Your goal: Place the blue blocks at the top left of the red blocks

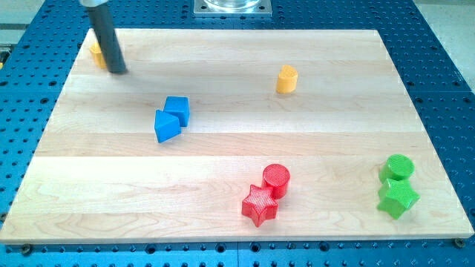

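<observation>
Blue cube (178, 108) touched blue wedge (166, 126), at ten o'clock from red cylinder (276, 179) and star (259, 205); my tip (117, 71), a jawless end effector, stood far at ten o'clock

Light is bright and even across the pale wooden tabletop (223, 148), apparently from overhead: shadows are short, soft and tucked close under each object. The red cylinder (276, 179) and red star block (259, 205) throw a faint dark rim toward the view's bottom, as do the blue cube (177, 109) and blue wedge-shaped block (166, 126). A mild sheen washes out the wood near the view's top. The dark rod (106, 37) is slightly blurred along its edges, and its lower end, my tip (117, 71), sits in a small shadow. Focus is soft overall; the tabletop's edges converge toward the view's top.
</observation>
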Controlling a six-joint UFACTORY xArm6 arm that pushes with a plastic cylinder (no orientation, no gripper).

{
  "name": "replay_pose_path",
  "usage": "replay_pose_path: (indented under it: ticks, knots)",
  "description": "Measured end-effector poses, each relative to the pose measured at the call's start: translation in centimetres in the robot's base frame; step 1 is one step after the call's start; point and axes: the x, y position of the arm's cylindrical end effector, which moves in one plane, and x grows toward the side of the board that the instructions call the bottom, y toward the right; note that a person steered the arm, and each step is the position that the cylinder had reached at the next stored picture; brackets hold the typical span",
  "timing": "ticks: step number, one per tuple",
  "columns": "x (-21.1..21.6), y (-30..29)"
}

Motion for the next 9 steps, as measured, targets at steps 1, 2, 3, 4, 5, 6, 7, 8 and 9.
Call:
replay_pose_path:
  ticks: [1, 2, 3, 4, 5, 6, 7, 8, 9]
  knots:
    - [0.0, -3.0]
    - [0.0, -5.4]
    - [-3.2, -1.6]
    - [-1.4, 1.2]
    - [5.3, 6.3]
    - [9.8, 8.3]
    - [10.1, 14.1]
    - [10.3, 20.4]
    - [10.3, 15.5]
